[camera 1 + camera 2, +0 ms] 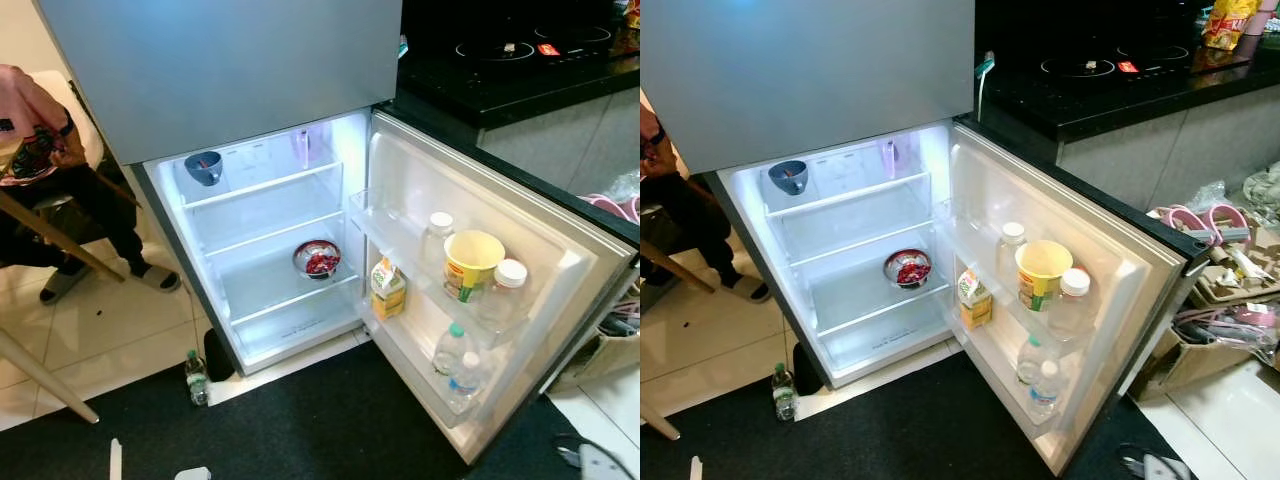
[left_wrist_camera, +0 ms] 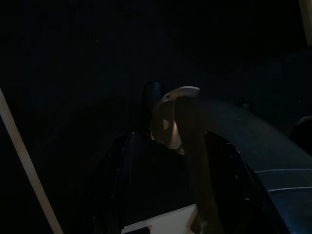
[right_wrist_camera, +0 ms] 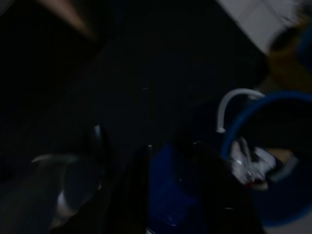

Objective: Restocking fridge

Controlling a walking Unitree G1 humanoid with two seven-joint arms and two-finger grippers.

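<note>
Ahead of both grippers, the fridge [image 1: 300, 250] stands open, part stocked. Whether either holds anything, I cannot tell. Next probably comes picking up the floor bottle [image 1: 197, 377].

Very dark: a pale slanted bar [image 2: 27, 165] crosses beside dim, unclear shapes.

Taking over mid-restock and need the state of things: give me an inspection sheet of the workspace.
Surface: black mat before the open fridge.
Job's things: metal bowl on middle shelf; blue cup on top shelf; door holds carton, yellow cup, bottles.
Clutter: bottle on the floor; boxes at right.
Grippers: wrist views too dark to judge.
Cables: one beside the fridge, one on the floor at right.
Surroundings: seated person at left; stovetop.
</note>
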